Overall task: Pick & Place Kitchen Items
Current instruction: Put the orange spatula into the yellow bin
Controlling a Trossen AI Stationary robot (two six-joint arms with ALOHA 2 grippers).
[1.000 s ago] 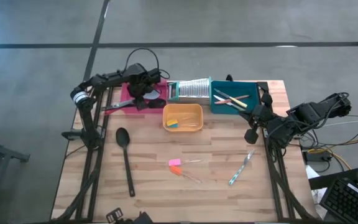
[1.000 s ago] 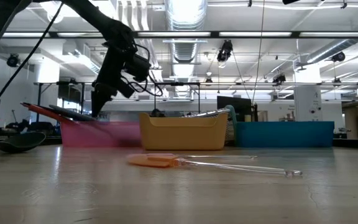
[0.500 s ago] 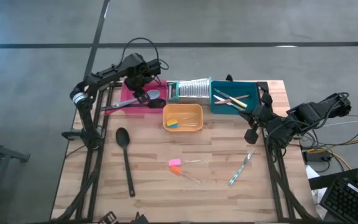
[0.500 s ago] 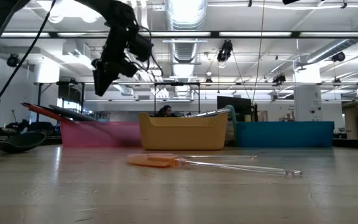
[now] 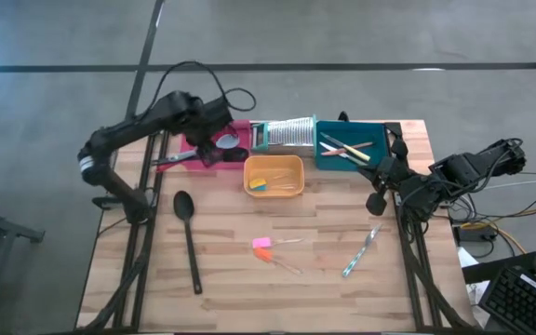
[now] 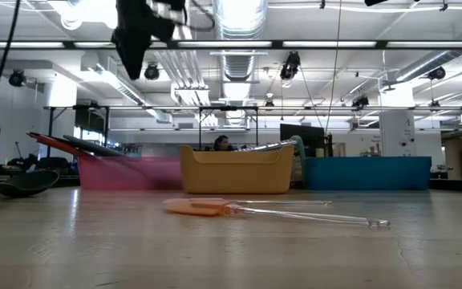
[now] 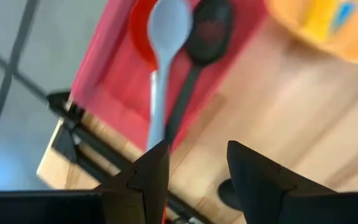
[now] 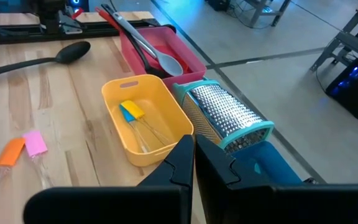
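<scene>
We see the wooden tabletop [image 5: 231, 279] filling the middle of the high view, and behind it, in the low view, a wide hall with ceiling ducts and strip lights.

Along the upper edge sit the pink tray [image 5: 194, 140], the orange tray [image 5: 274, 175] and the teal tray [image 5: 352, 158], with the silver ribbed grater [image 5: 287, 133] between pink and teal. The pink tray already holds a grey-blue spoon [image 7: 166, 37], a black spoon [image 7: 209, 31] and a red one under them.

Loose items remain: the black ladle [image 5: 188, 237] at centre left, the pink and orange pieces [image 5: 262, 247] at centre, and a small knife [image 5: 361, 251] to the right.

The left claw [image 5: 210, 138] hovers high above the pink tray, its fingers apart and empty. The right claw [image 5: 376, 200] rests at the right edge, fingers pressed together, holding nothing.

We judge the ladle comes next: we should grip its handle near the bowl so it hangs level.
</scene>
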